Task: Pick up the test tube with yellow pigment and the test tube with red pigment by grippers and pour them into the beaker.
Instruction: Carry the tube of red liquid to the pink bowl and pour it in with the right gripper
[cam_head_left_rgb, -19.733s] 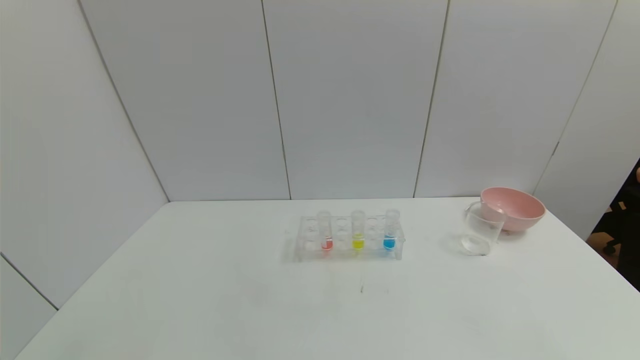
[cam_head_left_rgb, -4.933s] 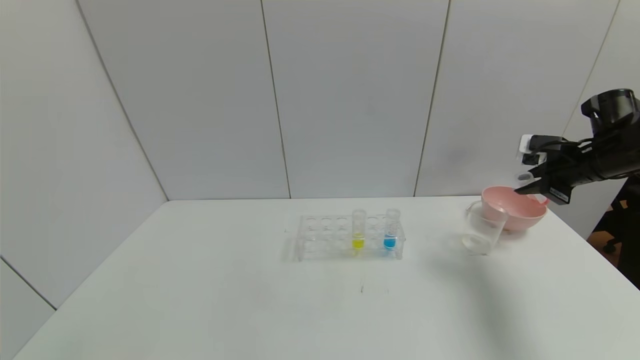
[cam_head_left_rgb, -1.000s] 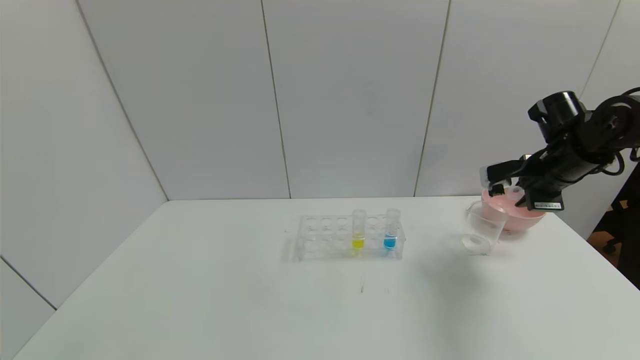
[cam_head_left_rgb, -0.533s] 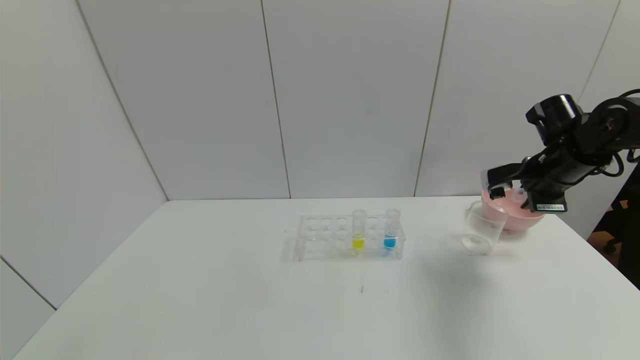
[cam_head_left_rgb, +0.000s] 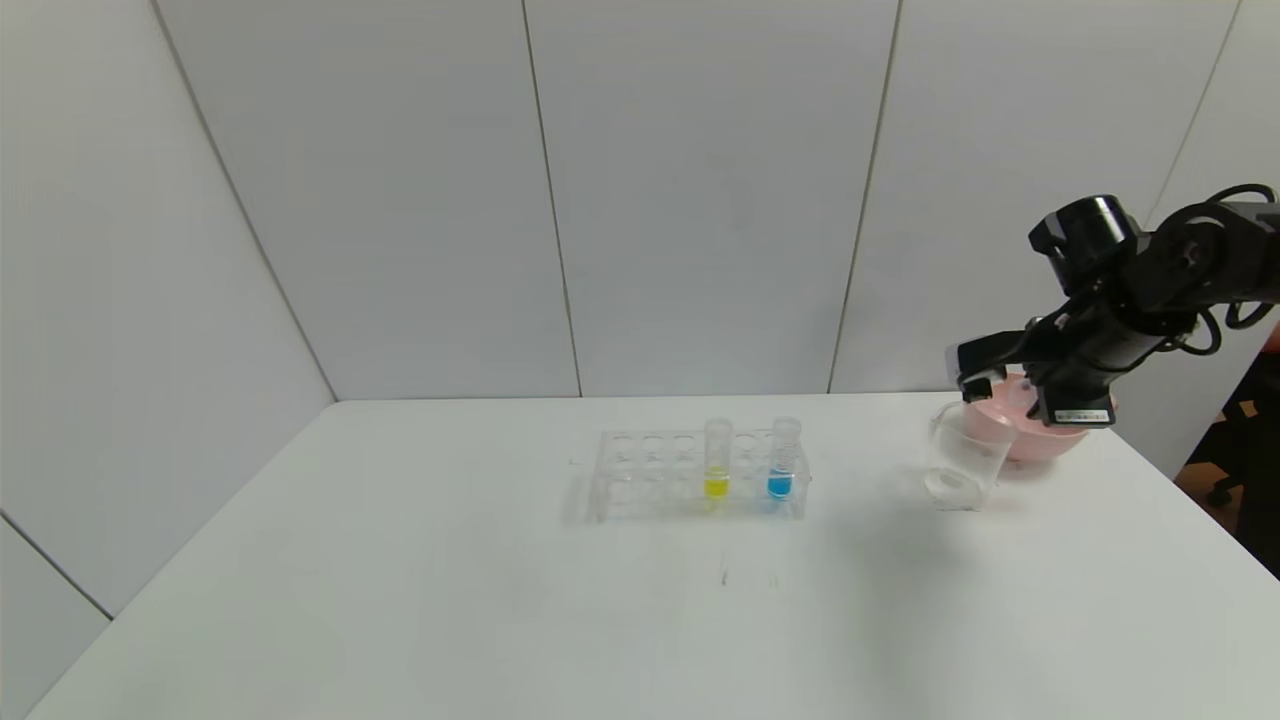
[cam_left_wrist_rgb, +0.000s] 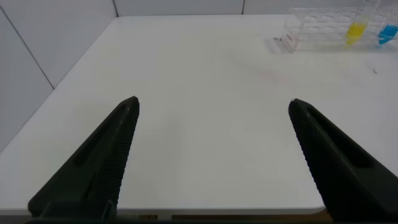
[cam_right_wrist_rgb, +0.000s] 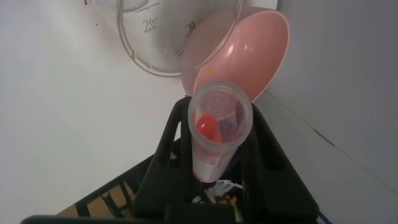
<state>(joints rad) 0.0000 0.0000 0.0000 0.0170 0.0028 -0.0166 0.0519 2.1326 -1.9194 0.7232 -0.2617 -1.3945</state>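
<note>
A: Where is the red tube?
B: The right gripper pinches it, above the pink bowl, beside the beaker.
A: And the yellow tube?
B: In the rack. The left gripper gapes wide, holding nothing.

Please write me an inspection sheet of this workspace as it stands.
Surface: white table, bare in front.
Job's things: yellow-pigment tube upright in clear rack; red-pigment tube gripped near clear beaker, red at its tip.
Clutter: blue-liquid tube in rack; pink bowl behind beaker.
Grippers: right gripper shut on red tube; left gripper open, idle above table's near edge.
Cables: black loops on right arm.
Surroundings: white panel walls.
</note>
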